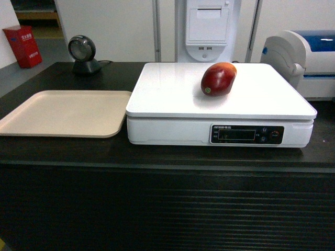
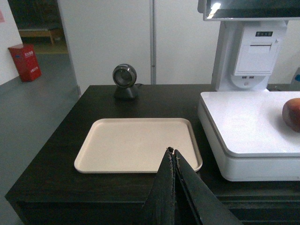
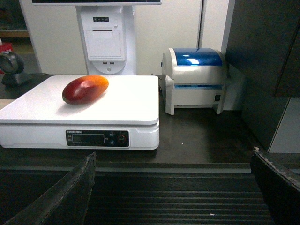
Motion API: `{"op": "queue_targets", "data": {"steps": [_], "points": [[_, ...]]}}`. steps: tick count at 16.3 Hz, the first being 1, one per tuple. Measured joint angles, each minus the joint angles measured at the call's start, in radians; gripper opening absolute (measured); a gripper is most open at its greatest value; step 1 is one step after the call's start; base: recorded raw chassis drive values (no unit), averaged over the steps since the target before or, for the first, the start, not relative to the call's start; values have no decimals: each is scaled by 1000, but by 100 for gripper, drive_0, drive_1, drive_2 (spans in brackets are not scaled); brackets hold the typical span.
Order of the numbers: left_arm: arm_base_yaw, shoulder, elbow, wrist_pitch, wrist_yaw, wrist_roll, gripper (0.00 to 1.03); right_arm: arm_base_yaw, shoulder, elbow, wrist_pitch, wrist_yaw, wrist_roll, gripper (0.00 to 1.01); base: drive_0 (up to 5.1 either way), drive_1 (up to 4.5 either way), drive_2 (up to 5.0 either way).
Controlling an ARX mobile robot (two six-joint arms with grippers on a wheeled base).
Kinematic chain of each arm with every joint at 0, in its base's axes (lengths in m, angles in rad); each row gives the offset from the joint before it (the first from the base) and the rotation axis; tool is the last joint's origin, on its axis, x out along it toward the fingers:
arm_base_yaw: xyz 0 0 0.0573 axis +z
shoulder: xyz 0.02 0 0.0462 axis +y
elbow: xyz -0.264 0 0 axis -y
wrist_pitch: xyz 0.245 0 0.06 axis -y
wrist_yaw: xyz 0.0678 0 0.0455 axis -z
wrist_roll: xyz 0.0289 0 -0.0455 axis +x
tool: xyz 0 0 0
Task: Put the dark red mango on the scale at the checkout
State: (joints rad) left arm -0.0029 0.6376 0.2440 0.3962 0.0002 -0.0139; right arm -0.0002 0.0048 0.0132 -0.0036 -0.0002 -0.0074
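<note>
The dark red mango [image 1: 218, 79] lies on its side on the flat top of the white scale [image 1: 172, 99], near the middle. The scale sits on the dark tabletop [image 1: 157, 157]. A beige tray [image 1: 63, 112] lies just left of it. The left tool [image 2: 172, 151] is pressed together, holding nothing. The right tool [image 3: 173, 161] is spread wide, near the tabletop's front edge.

Head camera facing checkout [image 1: 167, 209] front-on; both wrist cameras looking over counter edge, sharing scale [image 2: 243, 126] and dark red mango [image 3: 85, 89].
</note>
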Motion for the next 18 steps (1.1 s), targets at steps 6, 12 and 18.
{"op": "queue_targets", "data": {"steps": [6,12,18], "points": [[0,-163,-137,-31,0,0,2,0,0,0,0,0,0,98,0,0,0],[0,-306,-195,-115,0,0,2,0,0,0,0,0,0,98,0,0,0],[0,-413,-235,-169,-1,0,2,0,0,0,0,0,0,98,0,0,0]]}}
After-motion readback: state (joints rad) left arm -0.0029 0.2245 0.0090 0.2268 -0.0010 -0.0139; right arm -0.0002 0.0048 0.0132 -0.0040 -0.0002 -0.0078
